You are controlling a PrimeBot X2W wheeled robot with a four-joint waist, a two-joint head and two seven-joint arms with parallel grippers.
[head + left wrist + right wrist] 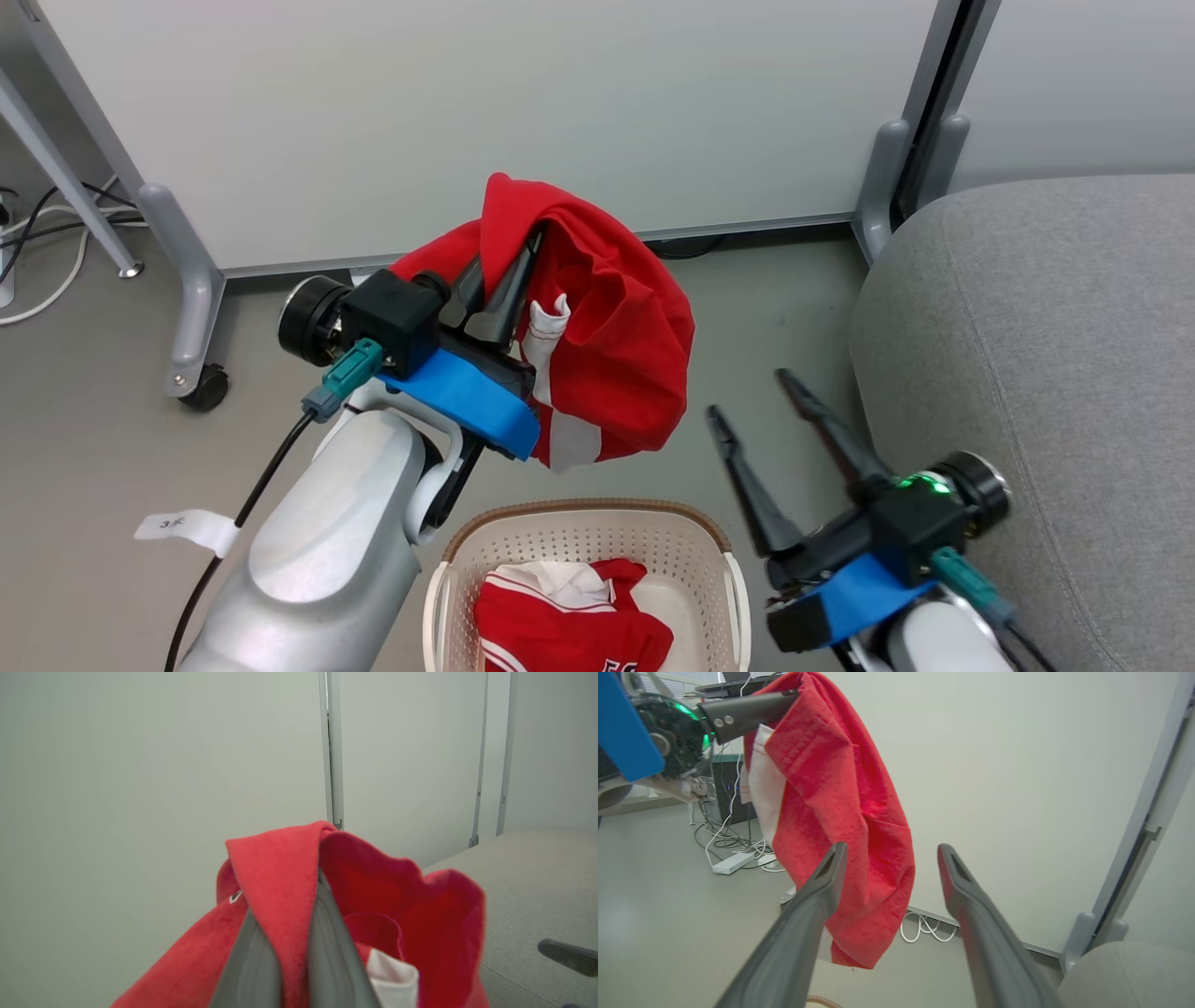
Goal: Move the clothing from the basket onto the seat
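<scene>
A red garment with white trim point(611, 345) hangs in the air above the basket, pinched near its top by my left gripper point(527, 247), which is shut on it. In the left wrist view the red fabric point(280, 882) folds over between the two fingers. The same garment point(836, 807) drapes in the right wrist view. A second red and white garment point(569, 621) lies in the cream basket point(583, 523) at the bottom centre. My right gripper point(752, 397) stands open and empty between the basket and the grey seat point(1046, 373), which fills the right side.
White partition panels point(467, 112) on grey wheeled feet point(191, 308) stand behind. Cables and a power strip point(733, 861) lie on the floor at the left. Grey floor stretches between the basket, the panels and the seat.
</scene>
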